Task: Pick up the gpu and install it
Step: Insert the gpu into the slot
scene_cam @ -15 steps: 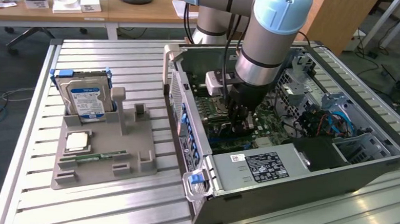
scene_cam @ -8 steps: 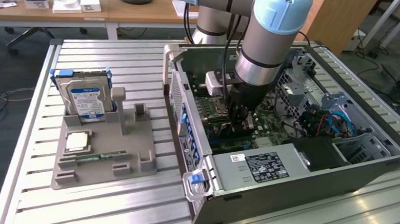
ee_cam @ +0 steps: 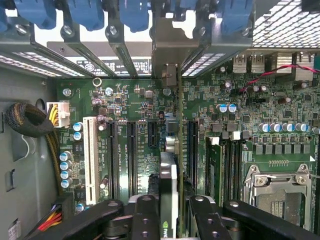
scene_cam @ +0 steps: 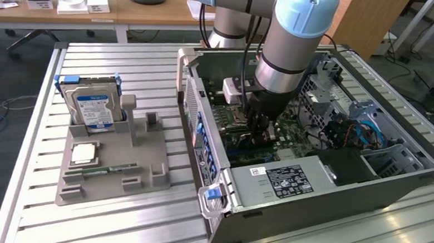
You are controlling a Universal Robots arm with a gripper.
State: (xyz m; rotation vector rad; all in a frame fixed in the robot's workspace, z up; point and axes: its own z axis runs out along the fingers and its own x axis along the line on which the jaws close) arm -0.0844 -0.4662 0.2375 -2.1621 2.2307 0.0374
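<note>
Gripper (ee_cam: 170, 220), clamped on the gpu (ee_cam: 168, 185), which is held on edge between its black fingers (ee_cam: 145, 217) and lowered over the green motherboard (ee_cam: 150, 125) inside the open computer case (scene_cam: 347, 178); hard drive (scene_cam: 93, 106) stood well apart in a grey holder (scene_cam: 118, 172).

tabletop (scene_cam: 130, 67): slatted metal, sunlit near right | wooden desk (scene_cam: 156, 12): far, cluttered | floor (scene_cam: 3, 77): grey, cables at the exterior view's left
</note>
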